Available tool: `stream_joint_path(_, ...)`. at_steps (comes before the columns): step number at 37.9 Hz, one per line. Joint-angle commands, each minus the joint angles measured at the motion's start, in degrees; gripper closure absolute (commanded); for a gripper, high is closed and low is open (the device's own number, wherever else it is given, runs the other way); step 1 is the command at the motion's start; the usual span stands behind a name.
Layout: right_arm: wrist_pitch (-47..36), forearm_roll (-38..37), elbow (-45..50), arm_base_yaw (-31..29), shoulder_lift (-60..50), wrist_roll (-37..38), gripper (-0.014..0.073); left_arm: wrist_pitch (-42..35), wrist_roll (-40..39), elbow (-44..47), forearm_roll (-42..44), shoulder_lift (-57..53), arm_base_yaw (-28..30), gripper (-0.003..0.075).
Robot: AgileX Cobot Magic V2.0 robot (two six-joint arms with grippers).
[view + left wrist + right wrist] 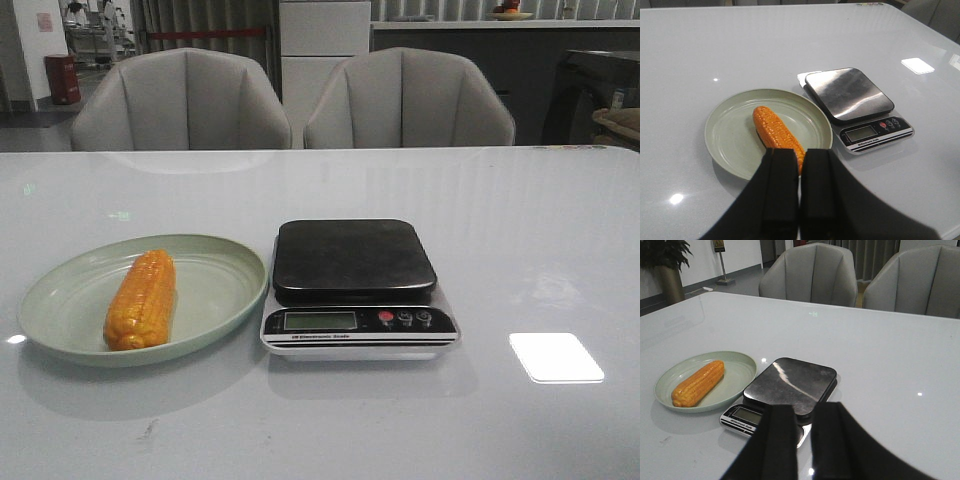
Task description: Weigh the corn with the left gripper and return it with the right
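The orange-yellow corn [142,298] lies lengthwise in the pale green plate [222,262] at the front left of the white table. A digital scale [353,258] with a dark, empty platform stands right beside the plate. Neither gripper shows in the front view. In the left wrist view my left gripper [800,151] is shut and empty, hovering over the near end of the corn [774,128]. In the right wrist view my right gripper [804,407] has a narrow gap between its jaws, is empty, and hovers above the near side of the scale [790,385].
Two grey chairs [180,100] stand behind the table's far edge. A bright light patch [556,357] reflects off the glossy tabletop right of the scale. The scale's display and buttons [400,318] face the front.
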Motion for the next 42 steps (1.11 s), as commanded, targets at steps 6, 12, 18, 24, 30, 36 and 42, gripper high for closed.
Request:
stream_joint_path(6,-5.23,-0.34,-1.45,-0.28,0.48,-0.30,0.0400,-4.42,-0.16,-1.64,0.20,0.27,0.15,0.0606)
stream_joint_path(12,-5.23,-0.34,-1.45,-0.28,0.48,-0.30,0.0400,-4.42,-0.16,-1.64,0.20,0.27,0.15,0.0606)
stream_joint_path(18,-5.23,-0.34,-1.45,-0.28,0.48,-0.30,0.0400,-4.42,-0.16,-1.64,0.20,0.27,0.15,0.0606)
stream_joint_path(24,-5.23,-0.34,-1.45,-0.28,0.48,-0.30,0.0400,-4.53,-0.16,0.74,-0.30,-2.41,3.64,0.0606)
stream_joint_path(30,-5.23,-0.34,-1.45,-0.28,0.48,-0.30,0.0400,-8.42,-0.05,6.57,-0.30,-9.97,15.29,0.0606)
stream_joint_path(36,-5.23,-0.34,-1.45,-0.28,0.48,-0.30,0.0400,-14.45,0.04,14.85,1.72,-18.09,26.15,0.0606)
stream_joint_path(42,-5.23,-0.34,-1.45,-0.28,0.48,-0.30,0.0400,-20.93,0.04,22.80,3.65,-22.94,30.84,0.0606)
